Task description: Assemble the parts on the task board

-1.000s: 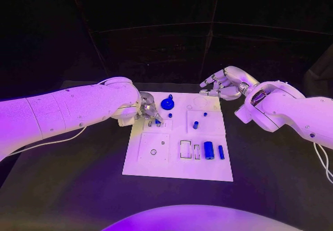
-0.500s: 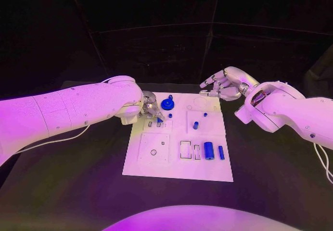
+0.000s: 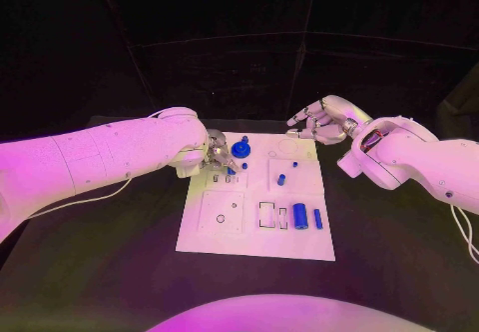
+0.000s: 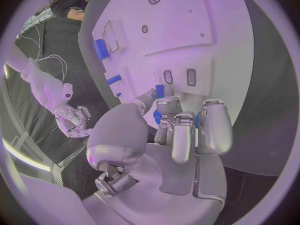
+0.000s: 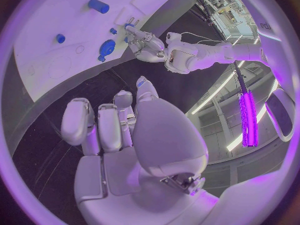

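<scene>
The white task board (image 3: 255, 238) lies mid-table. My left hand (image 3: 216, 156) hovers over its far left part and pinches a small blue part (image 4: 159, 90) just above two small slots (image 4: 179, 77). A round blue knob (image 3: 241, 148) stands right beside that hand. Two short blue pegs (image 3: 282, 180) stand in the right half. A thick blue cylinder (image 3: 300, 216) and a thin blue bar (image 3: 318, 218) lie nearer me. My right hand (image 3: 324, 119) floats above the board's far right corner, its fingers loosely bent and holding nothing.
The board's near left panel (image 3: 221, 211) carries a small ring hole. Two empty rectangular recesses (image 3: 268, 214) lie beside the thick cylinder. Black table (image 3: 110, 263) surrounds the board on all sides.
My left hand has shifted slightly toward the knob, carrying the small blue part with it. My right hand has stayed put.
</scene>
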You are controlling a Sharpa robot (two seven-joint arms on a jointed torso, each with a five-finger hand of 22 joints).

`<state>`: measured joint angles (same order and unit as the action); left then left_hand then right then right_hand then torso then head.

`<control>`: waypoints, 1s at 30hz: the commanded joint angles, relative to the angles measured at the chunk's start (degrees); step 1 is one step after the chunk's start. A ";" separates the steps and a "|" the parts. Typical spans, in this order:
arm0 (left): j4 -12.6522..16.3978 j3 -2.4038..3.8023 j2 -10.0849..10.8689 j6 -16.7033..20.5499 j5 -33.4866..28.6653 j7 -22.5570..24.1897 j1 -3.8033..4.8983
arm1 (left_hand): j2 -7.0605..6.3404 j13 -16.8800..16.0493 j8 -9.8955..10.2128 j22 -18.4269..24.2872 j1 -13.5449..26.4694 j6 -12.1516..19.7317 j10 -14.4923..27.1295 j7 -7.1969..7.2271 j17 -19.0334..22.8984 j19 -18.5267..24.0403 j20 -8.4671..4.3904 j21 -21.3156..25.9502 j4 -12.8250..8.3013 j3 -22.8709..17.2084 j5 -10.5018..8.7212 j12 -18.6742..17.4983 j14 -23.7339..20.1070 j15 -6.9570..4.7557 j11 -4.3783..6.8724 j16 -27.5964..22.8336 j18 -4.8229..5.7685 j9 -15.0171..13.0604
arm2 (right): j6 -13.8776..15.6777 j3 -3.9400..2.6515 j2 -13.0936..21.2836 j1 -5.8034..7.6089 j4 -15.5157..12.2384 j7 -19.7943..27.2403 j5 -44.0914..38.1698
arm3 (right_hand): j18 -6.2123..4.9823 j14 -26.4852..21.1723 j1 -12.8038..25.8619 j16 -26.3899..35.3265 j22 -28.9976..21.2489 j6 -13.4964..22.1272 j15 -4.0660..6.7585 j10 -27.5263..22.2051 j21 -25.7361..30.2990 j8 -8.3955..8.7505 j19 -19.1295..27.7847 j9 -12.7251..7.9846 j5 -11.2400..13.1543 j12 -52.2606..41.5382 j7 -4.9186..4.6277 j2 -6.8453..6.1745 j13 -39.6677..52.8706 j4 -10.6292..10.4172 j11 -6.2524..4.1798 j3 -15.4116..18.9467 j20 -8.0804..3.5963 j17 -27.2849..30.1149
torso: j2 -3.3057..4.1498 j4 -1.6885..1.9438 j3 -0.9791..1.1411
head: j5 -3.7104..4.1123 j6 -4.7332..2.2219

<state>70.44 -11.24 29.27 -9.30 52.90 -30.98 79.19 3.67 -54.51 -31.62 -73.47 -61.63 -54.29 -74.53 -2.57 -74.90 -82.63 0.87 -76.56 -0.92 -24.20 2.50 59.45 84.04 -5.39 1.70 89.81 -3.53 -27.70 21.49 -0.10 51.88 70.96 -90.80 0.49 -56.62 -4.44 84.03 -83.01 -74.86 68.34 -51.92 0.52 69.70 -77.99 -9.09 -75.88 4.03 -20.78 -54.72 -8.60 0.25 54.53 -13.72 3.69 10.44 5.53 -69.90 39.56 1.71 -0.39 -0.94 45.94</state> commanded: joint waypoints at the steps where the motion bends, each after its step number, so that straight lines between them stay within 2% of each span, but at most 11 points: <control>1: 0.15 -0.04 0.00 -0.95 0.45 -0.06 -0.02 | -0.52 -0.10 -0.62 -0.12 0.00 -0.57 -0.58 0.21 -15.10 -0.14 0.30 0.15 -6.00 -6.31 0.20 0.30 5.96 0.28 0.10 0.19 -0.38 -0.32 | -0.24 -0.04 0.01 0.11 -0.18 0.12 0.11 | -0.47 1.76 -0.13 0.22 -0.05 0.55 0.34 -0.30 0.36 -0.13 0.51 -0.07 -0.23 0.23 0.03 0.45 -0.05 0.11 -0.23 0.38 -0.02 -0.07 | -0.01 -0.01 -0.02 | -0.10 -0.08; 5: 0.78 0.00 0.65 -3.55 0.39 -0.13 0.04 | -1.11 -0.08 -0.87 -0.18 -0.35 -0.62 -0.77 0.32 -15.10 -0.17 0.24 0.14 -6.77 -6.96 0.19 0.32 5.96 0.21 0.22 0.19 -0.37 -0.59 | -0.25 -0.03 0.03 0.11 -0.15 0.14 0.11 | -0.48 1.76 -0.14 0.21 -0.06 0.55 0.34 -0.31 0.36 -0.14 0.51 -0.07 -0.26 0.24 0.03 0.46 -0.06 0.11 -0.23 0.38 -0.02 -0.08 | -0.01 0.00 -0.08 | 0.01 -0.14; 11: 1.32 0.02 1.10 -9.95 -0.14 -0.31 0.92 | -1.46 -0.04 -1.07 -0.10 -0.14 -0.88 -1.00 0.36 -15.10 -0.13 0.24 0.23 -6.85 -6.97 0.18 0.34 5.96 0.22 0.24 0.19 -0.38 -0.76 | -0.26 -0.03 0.01 0.11 -0.06 0.14 0.11 | -0.48 1.76 -0.14 0.21 -0.06 0.55 0.34 -0.31 0.36 -0.14 0.51 -0.07 -0.26 0.24 0.03 0.46 -0.06 0.11 -0.23 0.38 -0.02 -0.08 | 0.02 0.01 -0.01 | -0.02 -0.20; 19: 0.16 0.03 -0.09 -15.71 -0.37 -0.54 2.33 | -0.77 0.43 -1.52 0.17 0.82 -1.24 -1.16 0.44 -15.10 0.03 0.21 0.53 -5.97 -7.00 0.16 -0.06 5.96 0.22 0.27 0.19 -0.45 -1.28 | -0.26 -0.03 -0.18 0.11 0.10 0.13 0.11 | -0.48 1.76 -0.14 0.21 -0.06 0.55 0.34 -0.31 0.36 -0.14 0.51 -0.07 -0.26 0.24 0.03 0.46 -0.06 0.11 -0.23 0.38 -0.02 -0.08 | 0.04 -0.03 -0.02 | -0.10 -0.08; 23: -1.04 0.01 -1.20 -16.91 -0.38 -0.67 2.70 | 0.00 0.73 -1.88 0.20 1.48 -1.14 -1.06 0.42 -15.10 0.07 0.18 0.60 -5.34 -7.02 0.16 -0.36 5.96 0.20 0.25 0.19 -0.46 -1.77 | -0.26 -0.03 -0.22 0.11 0.13 0.12 0.11 | -0.48 1.76 -0.14 0.21 -0.06 0.55 0.34 -0.31 0.36 -0.14 0.51 -0.07 -0.26 0.24 0.03 0.46 -0.06 0.11 -0.23 0.38 -0.02 -0.08 | 0.03 -0.05 0.02 | -0.14 -0.11; 30: -3.25 -0.05 -3.24 -16.73 1.72 -0.89 3.01 | 0.24 0.74 -2.21 0.04 1.60 -0.83 -1.05 0.50 -15.10 0.00 0.15 0.49 -5.44 -7.18 0.17 -0.38 5.96 0.15 0.32 0.19 -0.43 -2.27 | -0.23 -0.03 -0.34 0.11 0.19 0.11 0.11 | -0.48 1.76 -0.14 0.21 -0.06 0.55 0.34 -0.31 0.36 -0.14 0.51 -0.07 -0.26 0.24 0.03 0.46 -0.06 0.11 -0.23 0.38 -0.02 -0.08 | 0.00 0.02 0.03 | -0.19 0.01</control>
<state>67.60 -11.30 26.28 -24.27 53.12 -31.42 82.06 3.08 -53.76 -33.64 -73.35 -59.93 -55.12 -75.28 -2.32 -74.90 -82.64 0.87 -76.11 -0.89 -25.72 2.42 59.23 84.04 -5.39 1.82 89.81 -3.53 -29.86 21.46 -0.10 51.60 70.97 -90.57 0.44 -56.62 -4.44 84.03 -83.00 -74.86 68.34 -51.92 0.52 69.70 -77.99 -9.09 -75.88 4.03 -20.78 -54.72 -8.60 0.25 54.53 -13.71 3.69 10.44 5.53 -69.88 39.58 1.70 -0.37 -1.12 45.91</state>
